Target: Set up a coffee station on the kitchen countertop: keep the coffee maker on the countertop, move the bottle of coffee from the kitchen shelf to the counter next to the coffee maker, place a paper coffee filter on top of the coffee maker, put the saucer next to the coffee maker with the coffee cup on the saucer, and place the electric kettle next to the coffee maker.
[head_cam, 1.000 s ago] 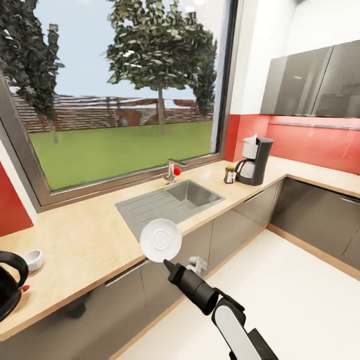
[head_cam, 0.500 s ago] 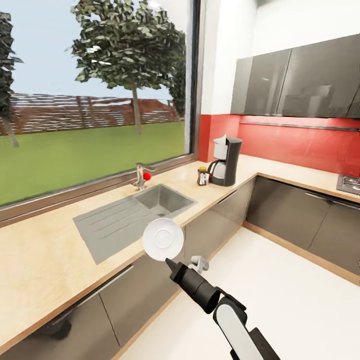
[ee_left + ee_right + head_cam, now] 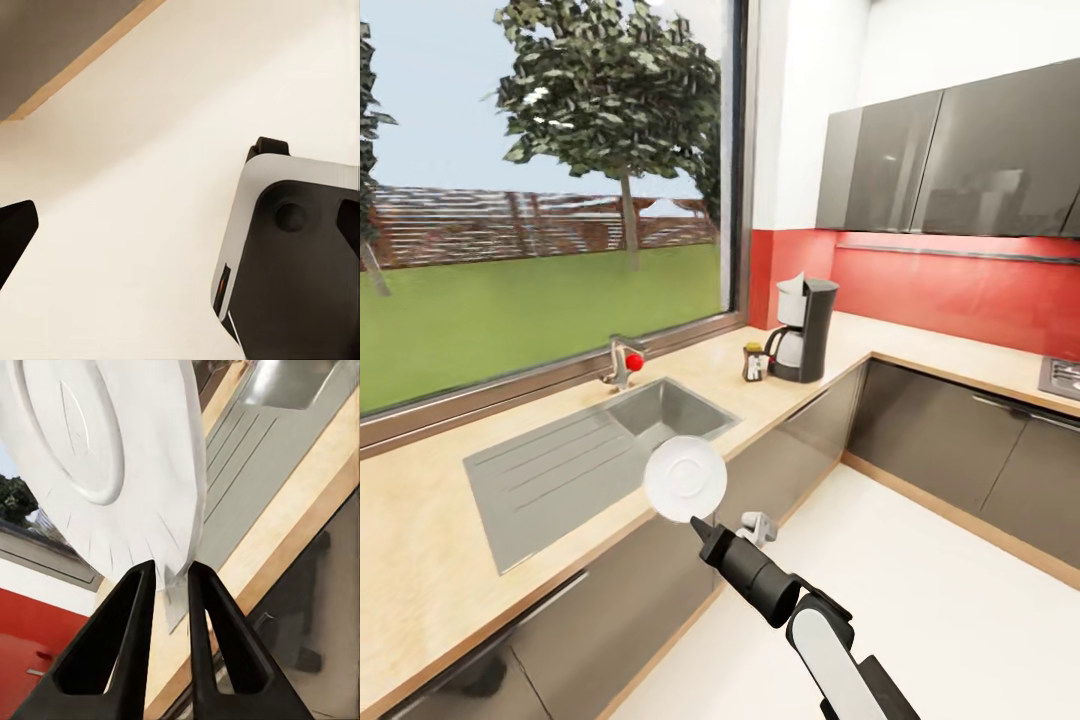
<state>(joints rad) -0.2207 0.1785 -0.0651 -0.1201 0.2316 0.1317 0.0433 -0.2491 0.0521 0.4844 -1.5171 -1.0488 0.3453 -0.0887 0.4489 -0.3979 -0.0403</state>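
Right gripper (image 3: 166, 577): two black fingers pinched on the lower rim of the saucer (image 3: 684, 478), the plate held on edge with its face toward the head camera; judged a carrying grip, the thin rim being the only part narrow enough for the jaws, and the arm was extended forward over the floor (image 3: 920, 600) in front of the cabinet fronts. Left gripper: two dark fingertips (image 3: 13, 236) showed at opposite edges of the left wrist view above pale floor, beside what appears to be a part of the robot's own body; its fingers were spread wide apart. Kitchen countertop (image 3: 420, 530): light wood-grain, L-shaped, with a steel sink (image 3: 595, 450) and tap (image 3: 622, 362) under the window. Coffee maker (image 3: 802, 330): stood on the far corner of the counter, something pale rising from its top, too small to identify. Bottle of coffee (image 3: 754, 364): just beside the coffee maker on the sink side, so that step looked done. Saucer placement: not yet made; the counter beside the machine was well apart from the plate.
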